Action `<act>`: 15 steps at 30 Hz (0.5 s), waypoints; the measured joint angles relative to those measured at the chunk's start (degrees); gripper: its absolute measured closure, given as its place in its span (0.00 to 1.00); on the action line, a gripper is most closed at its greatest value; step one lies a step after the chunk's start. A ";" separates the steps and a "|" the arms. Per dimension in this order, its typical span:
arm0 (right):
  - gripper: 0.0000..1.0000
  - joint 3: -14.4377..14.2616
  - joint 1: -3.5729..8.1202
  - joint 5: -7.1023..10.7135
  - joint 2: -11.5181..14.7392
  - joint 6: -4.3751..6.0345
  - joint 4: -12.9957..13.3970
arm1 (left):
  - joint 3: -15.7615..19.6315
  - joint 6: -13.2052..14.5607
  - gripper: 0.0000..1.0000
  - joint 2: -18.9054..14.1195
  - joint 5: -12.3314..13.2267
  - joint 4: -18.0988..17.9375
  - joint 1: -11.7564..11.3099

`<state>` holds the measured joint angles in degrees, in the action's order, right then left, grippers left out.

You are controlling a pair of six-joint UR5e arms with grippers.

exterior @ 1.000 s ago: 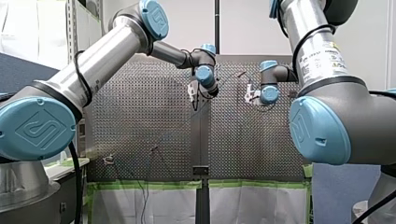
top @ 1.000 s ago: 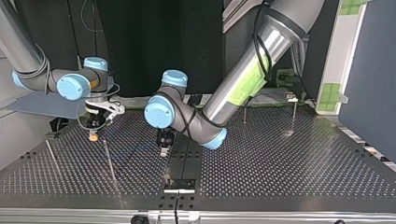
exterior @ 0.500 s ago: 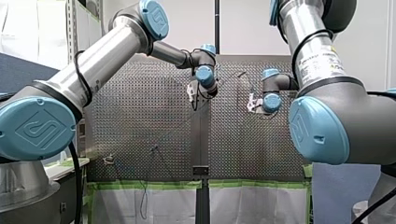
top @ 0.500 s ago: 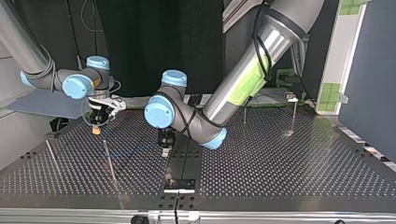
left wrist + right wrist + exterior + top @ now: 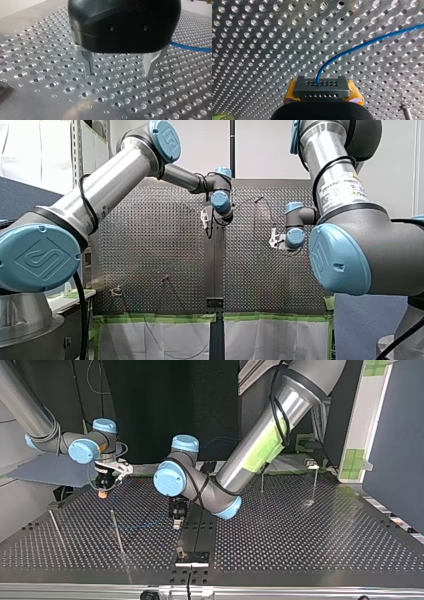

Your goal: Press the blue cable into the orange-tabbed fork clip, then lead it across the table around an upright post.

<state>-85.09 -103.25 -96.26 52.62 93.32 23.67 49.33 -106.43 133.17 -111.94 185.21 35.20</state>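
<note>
In the right wrist view my right gripper has its yellow pads shut on a dark connector block at the end of the blue cable. The cable curves away over the perforated table. In the top view this gripper hangs at the back left. My left gripper is black with metal fingers. It stands open just above the table with nothing between them, and the blue cable runs beside it. In the top view it is near the middle. I see no orange-tabbed clip.
Thin upright posts stand on the table in the top view: two at the front left and two at the back right. A black rail runs down the middle to a bracket.
My right gripper has carried the cable end toward the back of the table in the top view, down and rightward in the front view. My left arm has hardly moved.
</note>
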 joint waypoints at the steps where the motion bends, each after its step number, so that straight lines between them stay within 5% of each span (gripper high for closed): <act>1: 1.00 0.00 0.04 0.00 -0.06 -0.01 0.02 | 0.00 0.00 0.01 0.00 -0.01 0.00 -0.01; 15: 1.00 -1.76 0.60 0.33 -0.50 0.46 3.21 | 0.02 -0.17 0.01 0.00 -0.07 -0.01 -0.01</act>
<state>-86.85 -102.65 -95.94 52.12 93.79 26.88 49.35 -106.60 133.17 -112.01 185.20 35.19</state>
